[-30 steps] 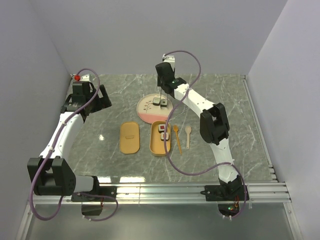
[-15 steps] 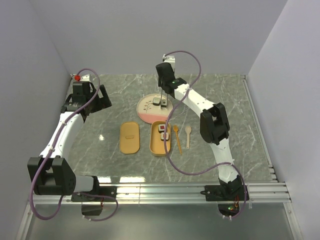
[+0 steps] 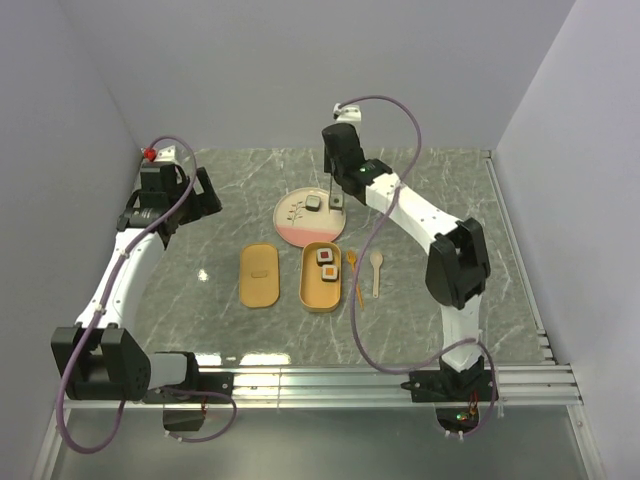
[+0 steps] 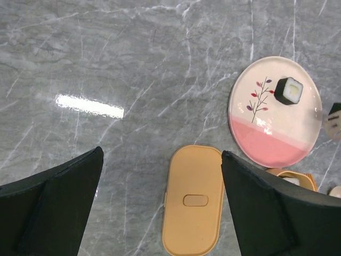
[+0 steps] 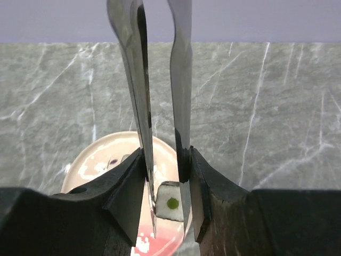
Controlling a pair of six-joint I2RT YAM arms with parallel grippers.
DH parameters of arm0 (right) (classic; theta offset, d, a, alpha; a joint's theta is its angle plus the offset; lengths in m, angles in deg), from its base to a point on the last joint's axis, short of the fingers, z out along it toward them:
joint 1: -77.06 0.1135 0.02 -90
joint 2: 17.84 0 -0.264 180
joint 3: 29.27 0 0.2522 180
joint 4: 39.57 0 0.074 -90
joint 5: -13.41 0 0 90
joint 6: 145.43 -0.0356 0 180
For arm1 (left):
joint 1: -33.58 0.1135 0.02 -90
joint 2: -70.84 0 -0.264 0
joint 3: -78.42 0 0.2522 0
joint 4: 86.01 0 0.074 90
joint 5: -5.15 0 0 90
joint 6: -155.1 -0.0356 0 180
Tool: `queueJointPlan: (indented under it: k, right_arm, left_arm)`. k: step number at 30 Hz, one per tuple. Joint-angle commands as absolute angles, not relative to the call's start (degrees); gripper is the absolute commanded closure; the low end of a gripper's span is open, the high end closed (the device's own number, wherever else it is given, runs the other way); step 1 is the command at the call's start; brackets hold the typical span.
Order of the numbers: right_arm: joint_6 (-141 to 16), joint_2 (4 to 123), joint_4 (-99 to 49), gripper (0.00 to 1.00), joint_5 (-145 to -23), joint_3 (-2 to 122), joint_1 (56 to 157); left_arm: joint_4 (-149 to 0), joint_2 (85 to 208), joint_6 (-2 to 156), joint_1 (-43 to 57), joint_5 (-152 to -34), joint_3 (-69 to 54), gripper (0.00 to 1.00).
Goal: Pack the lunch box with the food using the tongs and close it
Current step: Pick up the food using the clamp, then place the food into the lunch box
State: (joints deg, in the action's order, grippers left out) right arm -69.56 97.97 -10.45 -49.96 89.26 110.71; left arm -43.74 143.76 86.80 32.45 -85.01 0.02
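Observation:
My right gripper [image 3: 336, 180] [image 5: 166, 160] is shut on the dark metal tongs [image 5: 181, 80], which point down. The tong tips pinch one sushi piece [image 5: 171, 207] [image 3: 337, 202] with a green centre, over the right edge of the pink-and-cream plate [image 3: 300, 228]. Another piece [image 3: 314, 204] [image 4: 288, 90] lies on that plate. The open lunch box base [image 3: 320, 293] holds two pieces [image 3: 326, 258] at its far end. Its flat lid [image 3: 259, 275] [image 4: 193, 200] lies to the left of it. Back left, my left gripper [image 3: 170, 195] [image 4: 161, 154] hangs open and empty above bare table.
An orange spoon [image 3: 353, 278] and a beige spoon [image 3: 376, 268] lie just right of the lunch box base. Grey walls close the table on the left, back and right. The right arm's purple cable [image 3: 360, 300] loops over the table near the spoons.
The right gripper has closed the tongs on one of the two plate pieces and carried it a little to the right. The right arm's elbow swung right. The left arm barely moved.

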Motion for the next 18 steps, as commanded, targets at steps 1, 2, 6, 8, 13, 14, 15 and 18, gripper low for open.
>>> queueJointPlan:
  k: [1,2,6,8,13,14,15,18]
  right_arm:
    - [-68.9,90.5,-14.2,0.8,-48.3,86.6,112.8]
    - [-69.0,89.4,-14.4,0.8,-48.3,84.6,113.2]
    - [-69.0,83.8,-14.0,0.8,-47.7,79.0,115.7]
    - [-70.4,80.3,-13.1,0.8,-48.0,75.7,117.2]
    - [-74.0,72.3,-10.9,0.8,-46.8,68.1,121.8]
    - [-74.7,71.3,-9.8,0.8,-46.4,67.2,122.8]
    - [-75.2,70.3,-9.5,0.8,-46.1,66.4,123.4]
    - [-78.2,66.8,-8.0,0.8,-45.4,63.5,125.8]
  left_arm:
    - [-45.1,141.0,86.3,32.3,-85.0,-0.2,0.0]
    - [-45.2,140.8,86.4,32.3,-85.0,0.0,0.01]
    - [-45.4,139.4,86.7,32.3,-85.2,0.8,0.01]
    - [-45.7,138.5,87.1,32.3,-85.6,1.6,0.01]
    - [-46.1,136.3,87.6,32.3,-86.4,3.0,0.01]
    - [-46.1,136.1,87.5,32.3,-87.0,3.5,0.01]
    - [-46.1,135.9,87.4,32.3,-87.1,3.7,0.01]
    - [-46.1,134.7,87.5,32.2,-87.5,4.1,0.01]
